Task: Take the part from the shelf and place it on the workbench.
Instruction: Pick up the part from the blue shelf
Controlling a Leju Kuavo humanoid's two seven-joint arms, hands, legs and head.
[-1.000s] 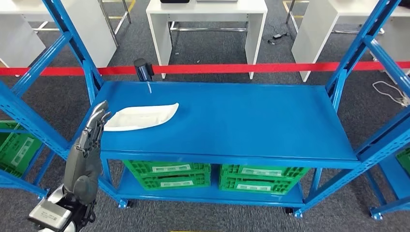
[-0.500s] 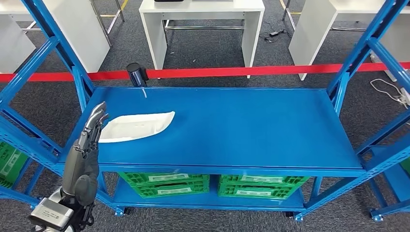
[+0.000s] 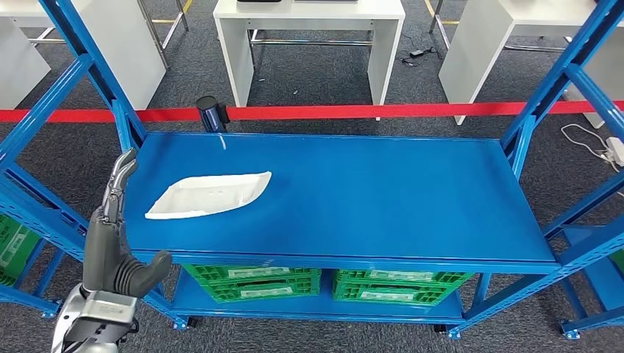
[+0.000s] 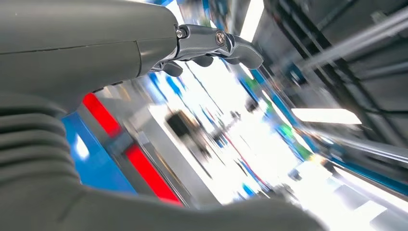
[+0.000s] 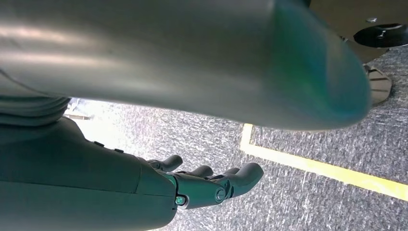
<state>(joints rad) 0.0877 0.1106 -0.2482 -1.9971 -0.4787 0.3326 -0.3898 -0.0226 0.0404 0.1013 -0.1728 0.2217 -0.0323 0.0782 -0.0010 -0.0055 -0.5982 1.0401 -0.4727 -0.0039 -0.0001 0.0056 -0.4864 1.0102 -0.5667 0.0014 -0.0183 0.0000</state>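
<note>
The head view is bright, evenly lit and sharp, with soft faint shadows and straight lines bowing slightly toward the edges. The left wrist view is heavily motion-blurred, with blown-out white glare. The right wrist view is dim, with an overexposed patch of floor.

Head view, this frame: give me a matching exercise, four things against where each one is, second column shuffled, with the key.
Things:
1. white part
2. left hand
3. green crates
4. red barrier tape

Places:
A. on the lower shelf level
B. stretched across behind the shelf
C. lying on the blue shelf top, toward its left end
D. raised at the shelf's left edge, holding nothing

Pairs: 1-C, 2-D, 3-A, 4-B
</note>
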